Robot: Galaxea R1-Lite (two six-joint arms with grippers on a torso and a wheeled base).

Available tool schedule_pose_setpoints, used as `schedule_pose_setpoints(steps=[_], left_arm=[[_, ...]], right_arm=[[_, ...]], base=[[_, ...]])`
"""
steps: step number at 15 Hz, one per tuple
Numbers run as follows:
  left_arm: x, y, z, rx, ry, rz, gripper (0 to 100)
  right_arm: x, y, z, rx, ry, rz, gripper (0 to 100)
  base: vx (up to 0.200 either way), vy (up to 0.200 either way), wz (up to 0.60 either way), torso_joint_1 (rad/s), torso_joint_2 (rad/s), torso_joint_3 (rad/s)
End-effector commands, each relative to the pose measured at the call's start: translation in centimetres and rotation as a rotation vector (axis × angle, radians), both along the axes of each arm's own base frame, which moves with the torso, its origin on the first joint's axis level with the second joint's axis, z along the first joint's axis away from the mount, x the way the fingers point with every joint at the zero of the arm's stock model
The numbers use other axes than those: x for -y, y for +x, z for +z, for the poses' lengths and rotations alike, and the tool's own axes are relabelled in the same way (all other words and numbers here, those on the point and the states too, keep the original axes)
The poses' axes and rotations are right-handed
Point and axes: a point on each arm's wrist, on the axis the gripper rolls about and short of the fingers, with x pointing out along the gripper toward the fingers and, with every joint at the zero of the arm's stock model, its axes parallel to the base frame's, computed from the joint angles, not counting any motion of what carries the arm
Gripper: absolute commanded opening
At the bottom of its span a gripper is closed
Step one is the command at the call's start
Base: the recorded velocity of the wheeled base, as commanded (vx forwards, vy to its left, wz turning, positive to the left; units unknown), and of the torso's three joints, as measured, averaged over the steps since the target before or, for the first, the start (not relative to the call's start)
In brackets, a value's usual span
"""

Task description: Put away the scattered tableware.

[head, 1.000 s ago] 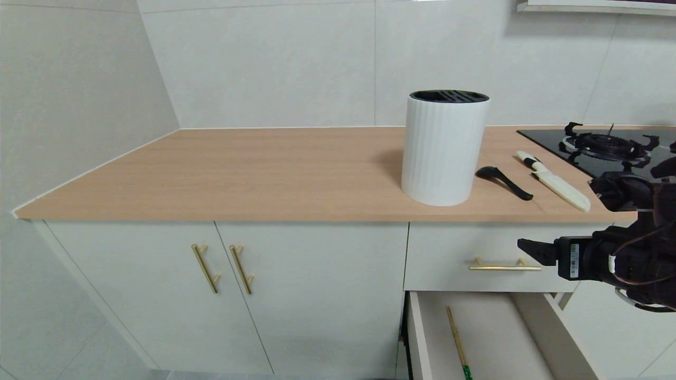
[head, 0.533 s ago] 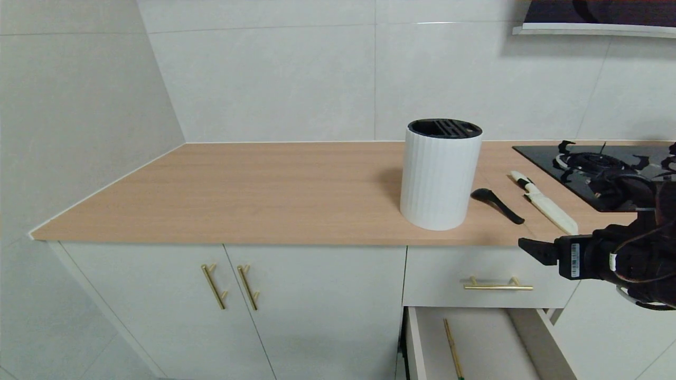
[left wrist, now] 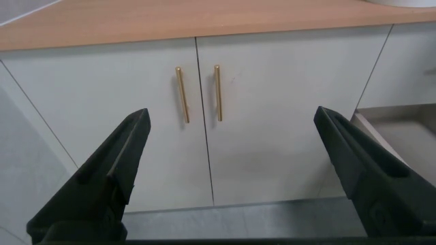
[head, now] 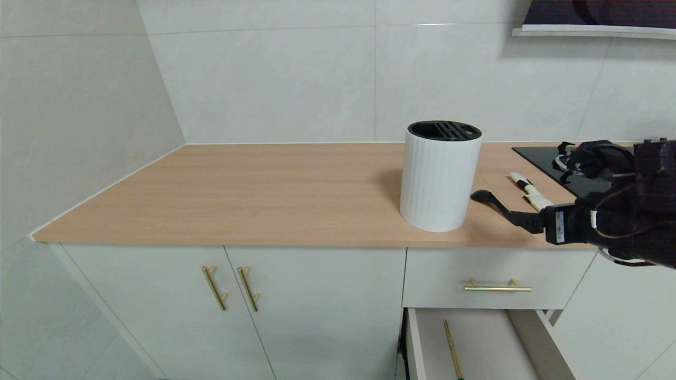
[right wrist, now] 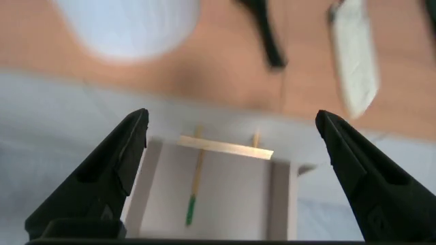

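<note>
On the tabletop (head: 264, 190), right-hand end: one white ribbed holder (head: 439, 179), upright, with a black slotted top. One black spoon (head: 488, 199) lies flat with its bowl just beside the holder's base. One knife (head: 531, 192) with a pale blade lies near the spoon, on the side toward the stove (head: 544, 158), partly hidden behind the right arm.

Below the tabletop edge: one drawer (head: 491, 343), pulled open, holding chopsticks (head: 450, 343).

Right gripper (head: 523, 219): at the front edge of the tabletop, level with the spoon's handle end. Its fingers (right wrist: 102, 184) are spread wide and hold nothing. The wrist view looks down on the spoon, the knife and the open drawer.

Left gripper (left wrist: 231, 170): low, facing the cabinet doors (left wrist: 272, 136), spread and empty.

Hazards, as judged:
- The spoon handle is thin and lies flat. A shallow pinch may skate over it and push it along the tabletop instead of lifting it.
- Both loose items sit near the front edge. A nudge toward the robot could tip either one off, into the drawer or past it.
- The holder stands close to the spoon's bowl. A wide approach from that side may knock or shift it.
- The knife blade looks smooth. A grip on the blade rather than the handle could slip or twist.
- The holder's slots are narrow. A tilted item may catch on the top instead of dropping in.
</note>
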Motion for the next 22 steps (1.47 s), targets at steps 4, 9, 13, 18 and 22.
schedule_pose_setpoints(steps=[4, 9, 13, 18, 22], left_arm=[[0.0, 0.0, 0.0, 0.0, 0.0, 0.0, 100], [0.0, 0.0, 0.0, 0.0, 0.0, 0.0, 100], [0.0, 0.0, 0.0, -0.002, 0.0, 0.0, 100], [0.0, 0.0, 0.0, 0.0, 0.0, 0.0, 100], [0.0, 0.0, 0.0, 0.0, 0.0, 0.0, 100]], right_arm=[[2.6, 5.8, 0.0, 0.014, 0.002, 0.127, 100], [5.8, 10.4, -3.8, 0.027, 0.027, 0.105, 100], [6.0, 11.3, -5.0, 0.028, 0.031, 0.124, 100], [5.3, 12.1, -6.9, -0.021, 0.031, 0.141, 100], [5.3, 12.4, -7.7, -0.044, 0.031, 0.138, 100]], base=[[0.0, 0.0, 0.0, 0.0, 0.0, 0.0], [0.0, 0.0, 0.0, 0.0, 0.0, 0.0], [0.0, 0.0, 0.0, 0.0, 0.0, 0.0], [0.0, 0.0, 0.0, 0.0, 0.0, 0.0], [0.0, 0.0, 0.0, 0.0, 0.0, 0.0]])
